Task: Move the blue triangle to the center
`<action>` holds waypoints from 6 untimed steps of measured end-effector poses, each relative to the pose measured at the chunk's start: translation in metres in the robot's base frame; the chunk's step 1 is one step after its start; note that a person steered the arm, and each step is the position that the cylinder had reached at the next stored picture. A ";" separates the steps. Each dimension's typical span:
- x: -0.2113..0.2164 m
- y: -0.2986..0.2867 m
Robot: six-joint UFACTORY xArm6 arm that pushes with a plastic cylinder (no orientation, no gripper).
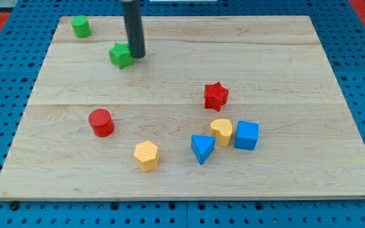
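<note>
Camera view: blue triangle sits low on the worktop, toward the view's bottom and a bit right of middle, pointed end facing down. Yellow heart-like block is just beside it up-right, touching or nearly so, can't tell which. Blue cube is right against the yellow one on the view's right. Yellow hexagon lies near on the left, apart from the triangle. Red star is above the cluster, apart. Red cylinder is further left.

My tip is far off, at the view's top left, touching or just beside the right side of a green star-ish block. Green cylinder is in the top-left corner. No pincer on this rig, just the rod, so nothing to report as spread or pinching.

Step, as I judge it: approach not done, triangle untouched, well apart from the tip. Centre of the board looks open, up-left of the triangle.

Next move calls for bringing the tip down around to the triangle's lower-right side, then pushing up-left. Tight spot: yellow heart and blue cube crowd that side, so coming in from below is probably cleaner. Avoid dragging the green star along on departure.
</note>
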State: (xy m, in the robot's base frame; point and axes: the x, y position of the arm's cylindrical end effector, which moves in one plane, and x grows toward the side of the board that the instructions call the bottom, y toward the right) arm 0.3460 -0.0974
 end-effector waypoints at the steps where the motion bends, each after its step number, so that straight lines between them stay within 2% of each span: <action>1: 0.038 0.068; 2: 0.039 0.208; 3: 0.110 0.260; 4: 0.231 0.255; 5: 0.238 0.163; 6: 0.197 0.096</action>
